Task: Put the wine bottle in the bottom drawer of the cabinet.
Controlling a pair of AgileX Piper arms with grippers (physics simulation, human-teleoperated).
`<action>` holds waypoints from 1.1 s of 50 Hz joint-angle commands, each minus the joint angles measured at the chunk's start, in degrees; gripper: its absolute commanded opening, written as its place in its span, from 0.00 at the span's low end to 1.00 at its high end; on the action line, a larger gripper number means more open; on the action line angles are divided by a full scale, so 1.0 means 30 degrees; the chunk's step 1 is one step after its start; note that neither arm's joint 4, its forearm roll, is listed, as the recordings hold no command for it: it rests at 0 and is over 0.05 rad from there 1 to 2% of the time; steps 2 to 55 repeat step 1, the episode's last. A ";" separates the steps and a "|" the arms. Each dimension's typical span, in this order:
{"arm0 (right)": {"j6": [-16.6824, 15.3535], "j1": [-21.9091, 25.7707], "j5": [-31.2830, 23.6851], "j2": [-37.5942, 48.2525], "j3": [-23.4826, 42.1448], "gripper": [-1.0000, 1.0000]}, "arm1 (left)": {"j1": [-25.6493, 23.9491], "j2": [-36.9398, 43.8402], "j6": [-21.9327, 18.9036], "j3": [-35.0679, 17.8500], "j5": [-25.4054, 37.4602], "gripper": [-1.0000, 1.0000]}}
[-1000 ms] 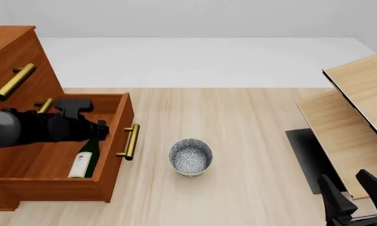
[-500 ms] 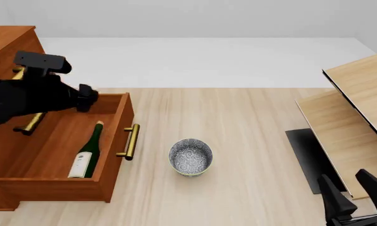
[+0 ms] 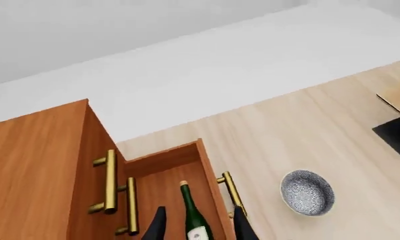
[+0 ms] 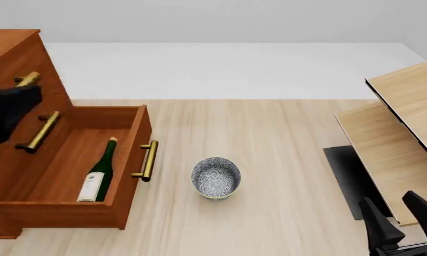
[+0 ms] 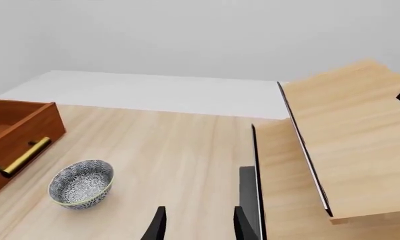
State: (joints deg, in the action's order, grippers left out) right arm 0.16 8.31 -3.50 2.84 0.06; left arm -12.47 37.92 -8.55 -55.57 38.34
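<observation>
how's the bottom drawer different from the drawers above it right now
The bottom drawer is pulled out and open, while the two upper drawers sit shut, flush in the cabinet. The bottom drawer holds the wine bottle lying on its side; the upper drawers' insides are hidden. All three share reddish-brown wood and brass bar handles.

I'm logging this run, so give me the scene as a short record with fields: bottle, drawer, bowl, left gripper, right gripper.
bottle: wine bottle lying on its side inside the bottom drawer, cork toward the back, label toward the near end
drawer: bottom drawer of the cabinet pulled open, brass handle on its front
bowl: patterned bowl on the table, right of the drawer, apart from it
left gripper: left gripper open, empty, above the drawer
right gripper: right gripper open, empty, near the pale wooden furniture
</observation>
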 commanded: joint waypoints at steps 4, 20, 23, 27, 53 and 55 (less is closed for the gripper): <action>0.0524 0.0295 -0.0005 -0.0925 0.0863 1.00 | -0.4062 -0.5835 0.0348 0.5071 -0.3028 1.00; 0.0524 0.0295 -0.0005 -0.0925 0.0863 1.00 | -0.4062 -0.5835 0.0348 0.5071 -0.3028 1.00; 0.0524 0.0295 -0.0005 -0.0925 0.0863 1.00 | -0.4062 -0.5835 0.0348 0.5071 -0.3028 1.00; 0.0524 0.0295 -0.0005 -0.0925 0.0863 1.00 | -0.4062 -0.5835 0.0348 0.5071 -0.3028 1.00; 0.0524 0.0295 -0.0005 -0.0925 0.0863 1.00 | -0.4062 -0.5835 0.0348 0.5071 -0.3028 1.00; 0.0524 0.0295 -0.0005 -0.0925 0.0863 1.00 | -0.4062 -0.5835 0.0348 0.5071 -0.3028 1.00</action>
